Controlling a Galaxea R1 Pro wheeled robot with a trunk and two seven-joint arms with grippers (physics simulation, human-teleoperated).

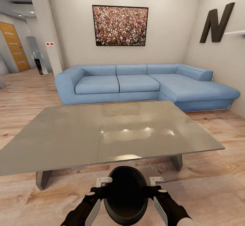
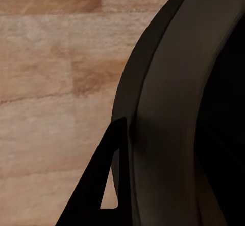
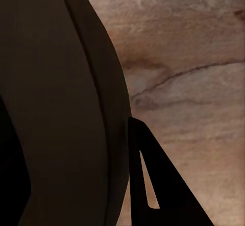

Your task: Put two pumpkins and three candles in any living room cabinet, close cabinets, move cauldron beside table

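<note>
Left hand [image 1: 91, 198], right hand [image 1: 162, 197] grasping cauldron [image 1: 126, 193] rim; table [image 1: 68, 134] directly ahead, sofa [image 1: 136, 83] beyond.

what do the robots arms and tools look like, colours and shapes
Both arms are matte black with rounded wrist segments. The left tool and right tool have black triangular fingers and small white bracket pieces. In the wrist views a finger shows as a black triangular frame with a slot.

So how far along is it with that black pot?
In hand: both grippers, left and right, press the cauldron between them, just short of the table. Left: setting it down on the floor beside the table. Pumpkins, candles and cabinets can't be judged from here.
</note>
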